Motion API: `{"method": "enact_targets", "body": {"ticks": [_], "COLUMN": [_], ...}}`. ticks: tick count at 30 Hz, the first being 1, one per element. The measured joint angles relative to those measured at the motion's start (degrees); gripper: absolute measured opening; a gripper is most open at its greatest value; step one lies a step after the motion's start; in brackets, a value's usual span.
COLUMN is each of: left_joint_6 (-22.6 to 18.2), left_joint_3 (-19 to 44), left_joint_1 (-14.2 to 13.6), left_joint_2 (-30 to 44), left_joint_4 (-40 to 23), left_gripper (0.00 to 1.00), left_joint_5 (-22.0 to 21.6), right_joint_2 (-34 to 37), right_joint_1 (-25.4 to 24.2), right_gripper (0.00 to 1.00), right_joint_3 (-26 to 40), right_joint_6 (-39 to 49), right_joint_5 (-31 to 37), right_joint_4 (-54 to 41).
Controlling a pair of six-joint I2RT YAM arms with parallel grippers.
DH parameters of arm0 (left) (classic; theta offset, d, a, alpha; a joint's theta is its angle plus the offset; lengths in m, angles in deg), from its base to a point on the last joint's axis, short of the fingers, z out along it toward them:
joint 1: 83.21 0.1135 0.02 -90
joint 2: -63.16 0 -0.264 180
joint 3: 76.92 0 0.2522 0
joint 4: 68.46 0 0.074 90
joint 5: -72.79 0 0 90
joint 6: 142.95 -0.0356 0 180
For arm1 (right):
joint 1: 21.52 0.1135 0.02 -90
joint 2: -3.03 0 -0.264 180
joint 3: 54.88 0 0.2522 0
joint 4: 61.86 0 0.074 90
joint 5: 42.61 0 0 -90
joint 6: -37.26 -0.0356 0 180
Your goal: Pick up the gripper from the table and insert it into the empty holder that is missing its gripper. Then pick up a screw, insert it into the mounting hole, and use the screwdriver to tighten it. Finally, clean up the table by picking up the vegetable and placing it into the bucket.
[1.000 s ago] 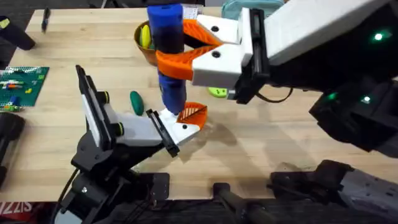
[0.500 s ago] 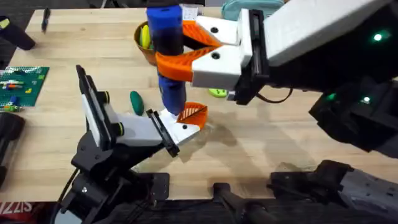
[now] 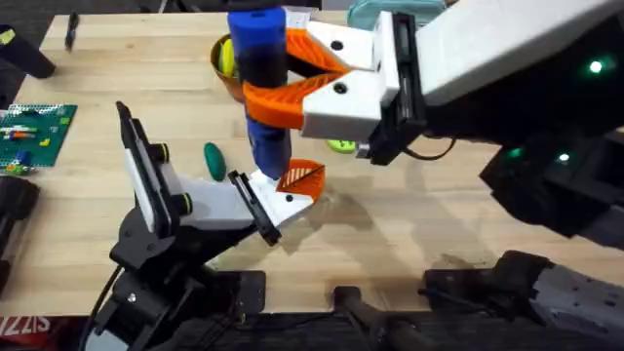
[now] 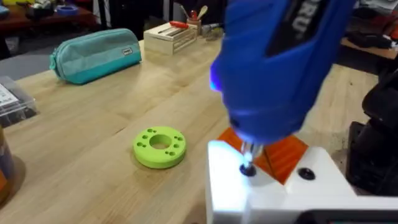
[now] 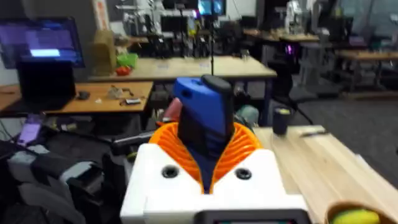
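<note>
Driving the screw: overhead, my right tool [image 3: 283,78] clamps the screwdriver [image 3: 261,88] upright over the gripper [image 3: 297,185] seated in the holder [image 3: 210,205]; bucket [image 3: 226,60] behind, the green vegetable [image 3: 214,161] uncollected on the wooden desk [image 3: 409,224]. Left wrist: bit on the screw [image 4: 247,169]; my left tool's state I cannot tell. Right wrist: workshop benches behind.

A green circuit board [image 3: 34,135] lies at the left edge of the wooden counter [image 3: 409,224] in the overhead view. A lime-green ring with small holes [image 4: 159,147] rests flat on the counter at lower centre of the left wrist view. At upper left there, a teal zippered pouch [image 4: 95,55] lies on its side, with a small wooden box holding tools [image 4: 170,37] near it, toward upper centre.
</note>
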Motion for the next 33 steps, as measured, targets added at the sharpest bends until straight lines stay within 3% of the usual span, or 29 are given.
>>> {"method": "enact_targets", "body": {"ticks": [5, 21, 27, 28, 33], "left_joint_6": [-0.7, -0.2, -0.2, -0.2, -0.2], "left_joint_3": [1.0, 0.2, 0.2, 0.2, 0.2], "left_joint_1": [-0.1, -0.1, -0.1, -0.1, -0.1], "left_joint_2": [0.0, 0.2, 0.1, 0.2, 0.1], "left_joint_4": [1.1, -0.9, -0.9, -0.9, -0.9], "left_gripper": [0.014, 0.014, 0.014, 0.014, 0.014], "left_joint_5": [0.2, 0.0, 0.0, 0.0, 0.0], "right_joint_2": [1.1, -0.6, -0.6, -0.6, -0.6], "right_joint_1": [0.1, -1.7, -7.3, -11.9, -15.8], "right_gripper": [0.050, 0.049, 0.049, 0.049, 0.049], "right_joint_3": [-1.8, -1.1, -1.1, -1.1, -1.1], "right_joint_6": [-2.8, -3.7, -3.5, -2.9, -2.7], "right_joint_5": [-2.2, -0.6, -0.5, -0.3, 0.0], "right_joint_4": [12.2, 14.6, 14.1, 14.1, 14.1]}}
